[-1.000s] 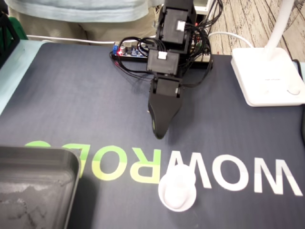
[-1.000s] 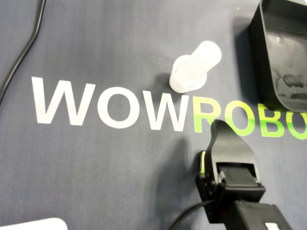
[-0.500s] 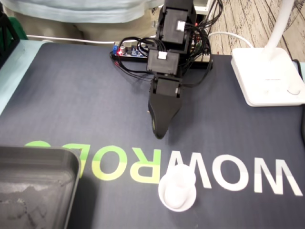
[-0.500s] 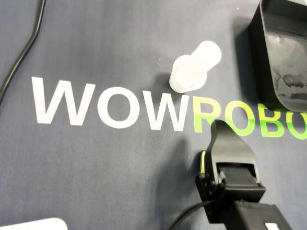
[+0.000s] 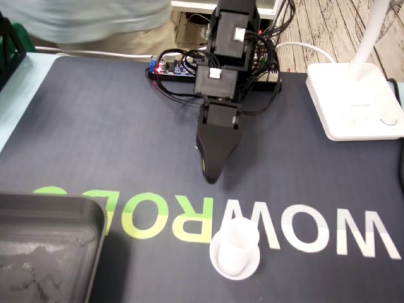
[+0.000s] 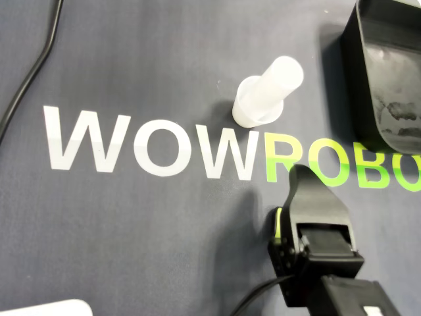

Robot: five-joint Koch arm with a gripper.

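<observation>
White plastic tube on a round base (image 6: 266, 97) looks light, stiff, tippy; grasp its upright stem. Black gripper (image 6: 300, 174), at its five o'clock in the overhead view, holds nothing, and how far open it is I cannot tell.

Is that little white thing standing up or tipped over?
Upright: the white piece rests on its wide round base on the mat, tube pointing up.

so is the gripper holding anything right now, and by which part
Nothing is held: the gripper hangs bare above the mat, and the white peg stands apart from it, untouched.
</observation>
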